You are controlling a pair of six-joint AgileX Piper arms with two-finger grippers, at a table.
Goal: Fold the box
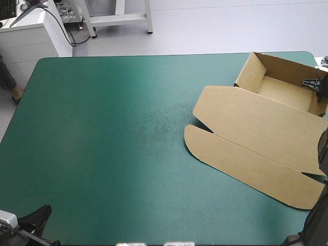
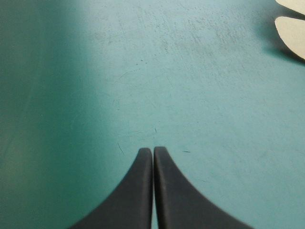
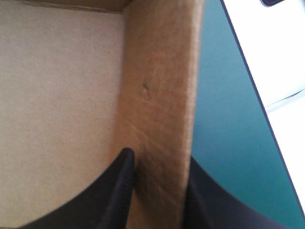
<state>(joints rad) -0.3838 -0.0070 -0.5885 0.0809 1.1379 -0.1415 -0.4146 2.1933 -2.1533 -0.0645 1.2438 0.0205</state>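
Clenched left gripper [image 2: 153,150] hovers over scuffed teal-green cover [image 2: 95,71]; right gripper [image 3: 158,157] opens around one raised wall of the box [image 3: 159,86]

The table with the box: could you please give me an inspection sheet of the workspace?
Surface: teal-green cover, fine scratches near the middle.
Job's things: box at the far right, an open tray with walls raised, lid flat on the cover.
Clutter: nothing seen.
Grippers: left gripper shut, empty, over bare cover; right gripper opening around the box's raised side wall.
Cables: black ones by the white cabinet, off the table.
Surroundings: white cabinet, white stand and a person's leg beyond the table.
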